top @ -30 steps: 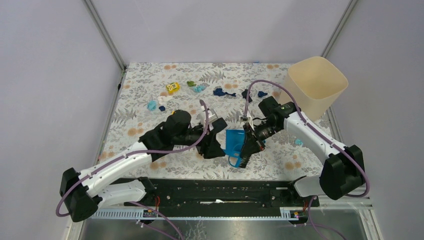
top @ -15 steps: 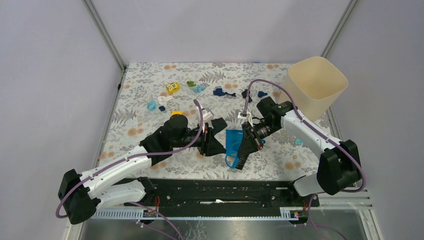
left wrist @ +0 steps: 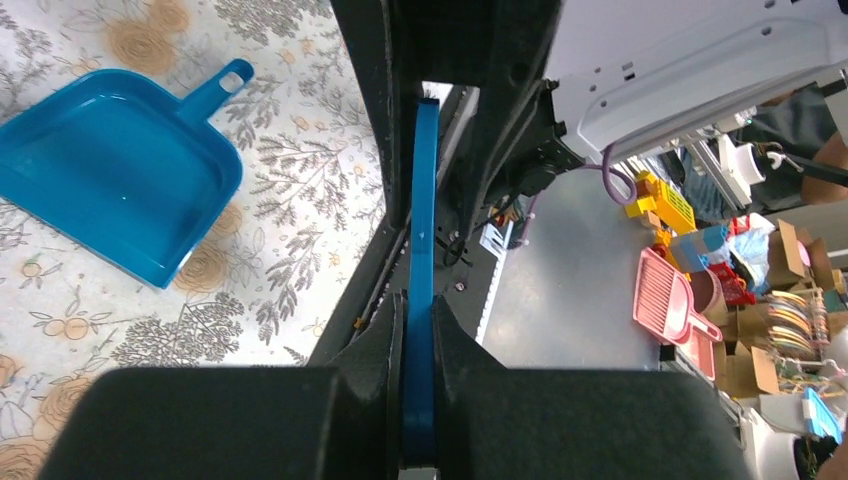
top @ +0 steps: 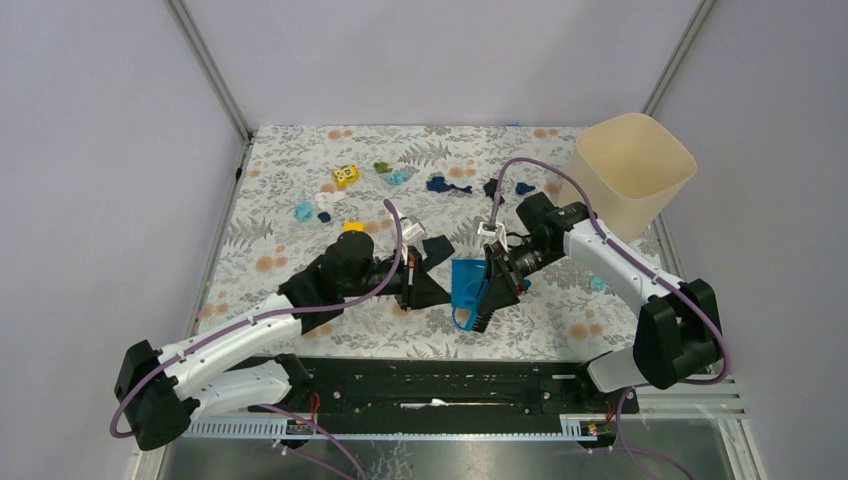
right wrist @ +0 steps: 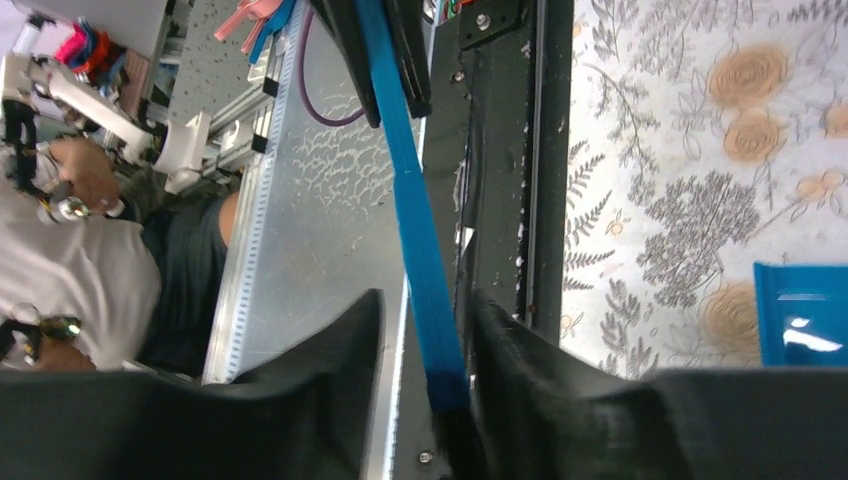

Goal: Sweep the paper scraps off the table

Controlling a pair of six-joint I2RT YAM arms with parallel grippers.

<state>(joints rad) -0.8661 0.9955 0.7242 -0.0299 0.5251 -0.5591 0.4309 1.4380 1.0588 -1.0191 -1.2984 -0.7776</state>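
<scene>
While the left gripper [left wrist: 418, 315] is clamped on the brush handle [left wrist: 423, 190] and the right gripper [right wrist: 428, 310] stands slightly parted around it, the paper scraps [top: 437, 184] lie scattered on the far half of the table [top: 270, 215].

My overhead camera looks steeply down from behind the rig; both wrist cameras, close in, share the thin blue plastic brush handle [left wrist: 421, 250]

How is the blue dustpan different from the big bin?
The dustpan is blue, the bin cream. The dustpan is shallow with a handle and lies flat; the bin is tall and stands upright. The dustpan sits near the middle, the bin at the far right corner. Both look empty.
</scene>
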